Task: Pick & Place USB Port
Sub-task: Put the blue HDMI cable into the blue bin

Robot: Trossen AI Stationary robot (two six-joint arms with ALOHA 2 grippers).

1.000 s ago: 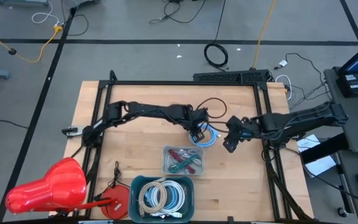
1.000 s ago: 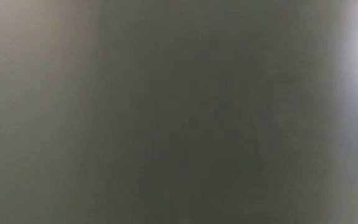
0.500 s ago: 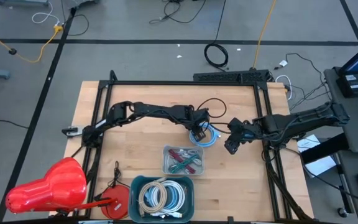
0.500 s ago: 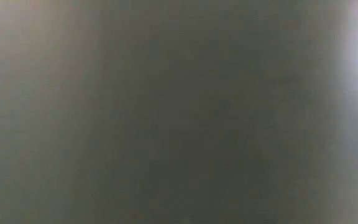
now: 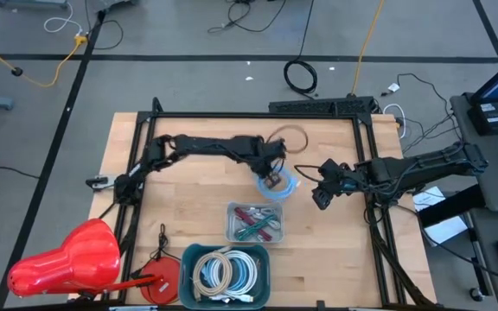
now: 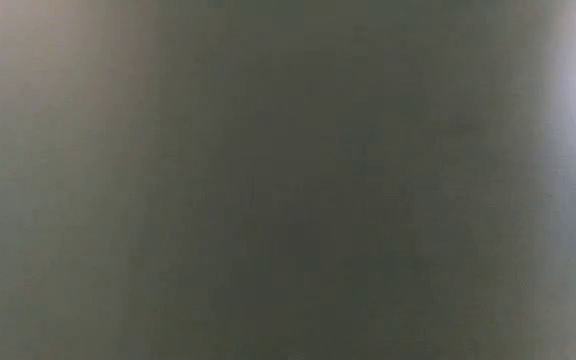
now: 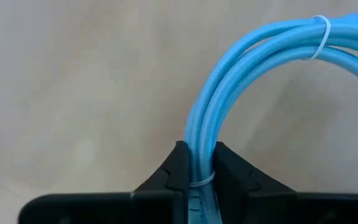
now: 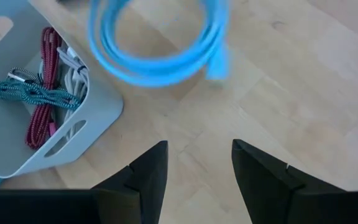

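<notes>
A coiled light-blue USB cable (image 5: pixel 284 186), bound with white ties (image 7: pixel 321 36), is held just above the wooden table near its middle. My left gripper (image 5: pixel 271 179) is at the coil's left side and is shut on it. My right gripper (image 5: pixel 318 198) hovers just right of the coil, open, with nothing between its fingers. In the right wrist view the blue coil (image 8: pixel 160 43) lies ahead of the open fingers (image 8: pixel 148 171). The low view shows only a grey blur. My left gripper pinches the coil's bundled strands (image 7: pixel 201 163) between its two fingers, right at a white tie. Several strands lie together in the hold. The fingers come from above and lie across the bundle, and the rest of the coil arcs away over the table.
A grey tray (image 5: pixel 232 231) with red and teal cables stands just nearer than the coil, also seen as the grey tray (image 8: pixel 98 106) in the right wrist view. A teal bin (image 5: pixel 190 259) of white cables sits at the near edge. A red object (image 5: pixel 67 259) lies at the near left.
My left gripper has drawn a little toward the table's far-left, its arm bending higher. The blue coil has shifted slightly with it. My right gripper has stayed about where it was.
</notes>
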